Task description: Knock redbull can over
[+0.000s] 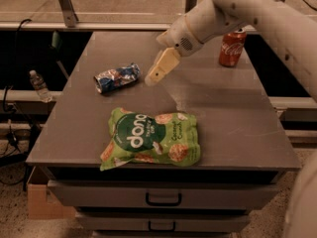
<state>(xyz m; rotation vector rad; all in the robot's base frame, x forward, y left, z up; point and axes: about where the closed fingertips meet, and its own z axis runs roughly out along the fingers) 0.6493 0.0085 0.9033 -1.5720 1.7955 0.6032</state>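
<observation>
Redbull can lies on its side, gripper beside it, jaws wide open

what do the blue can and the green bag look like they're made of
The blue can, lying on its side, looks like thin painted metal: glossy highlights, silver patches. The green bag looks like plastic film, shiny and wrinkled. The claw hangs beside the can; pale matte plastic, probably.

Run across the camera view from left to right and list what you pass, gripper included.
Order: water bottle off the table → redbull can on its side → gripper just right of it → red Coca-Cola can. The green snack bag spans several of these, so it is left out.
</observation>
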